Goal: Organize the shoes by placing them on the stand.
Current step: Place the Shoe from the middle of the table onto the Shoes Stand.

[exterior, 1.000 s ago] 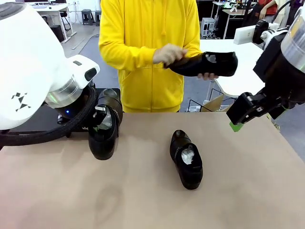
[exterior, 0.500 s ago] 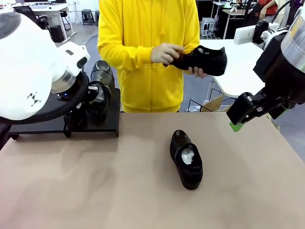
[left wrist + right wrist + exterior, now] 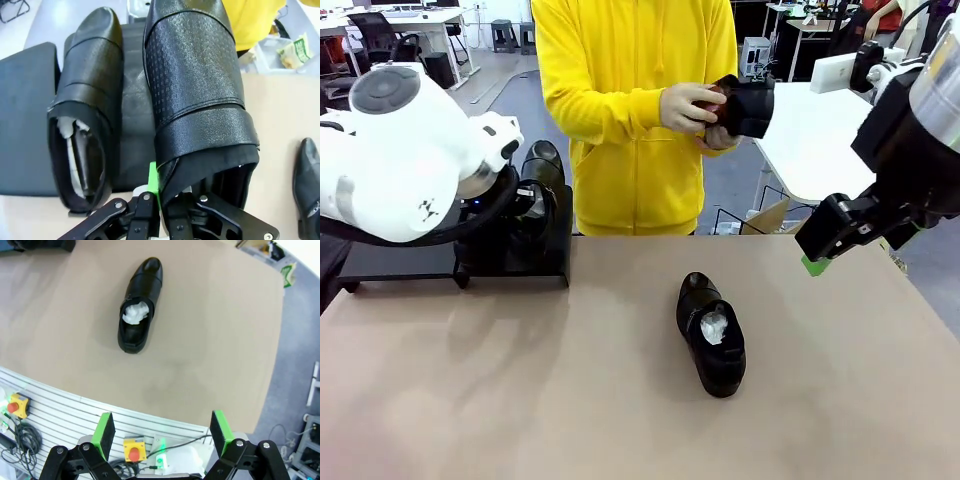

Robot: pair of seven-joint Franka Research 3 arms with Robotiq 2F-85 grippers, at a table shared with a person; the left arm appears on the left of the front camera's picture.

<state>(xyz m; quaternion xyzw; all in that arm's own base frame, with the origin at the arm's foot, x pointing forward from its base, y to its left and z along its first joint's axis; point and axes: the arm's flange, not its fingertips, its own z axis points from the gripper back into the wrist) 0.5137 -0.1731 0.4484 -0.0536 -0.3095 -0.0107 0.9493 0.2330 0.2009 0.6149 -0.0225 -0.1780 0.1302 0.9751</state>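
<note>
My left gripper (image 3: 165,194) is shut on the heel rim of a glossy black shoe (image 3: 192,85), which is over the matte black stand (image 3: 25,125). I cannot tell whether that shoe touches the stand. A second shoe (image 3: 85,115), stuffed with white paper, lies on the stand right beside it. In the front view the held shoe (image 3: 542,168) shows behind my left arm, above the stand (image 3: 380,262). A third shoe (image 3: 711,335) (image 3: 138,307) lies on the brown table's middle. My right gripper (image 3: 817,247) (image 3: 162,432) hangs open at the right, apart from it. The person holds a fourth shoe (image 3: 745,105) in both hands.
The person in a yellow hoodie (image 3: 630,110) stands at the far edge. The brown table (image 3: 570,400) has free room around the middle shoe. A white table (image 3: 820,140) stands behind at the right. An open cardboard box (image 3: 765,215) sits beyond the far edge.
My left arm has carried its shoe from the table's left side back onto the stand area. The person has turned their shoe in their hands. My right arm has stayed still.
</note>
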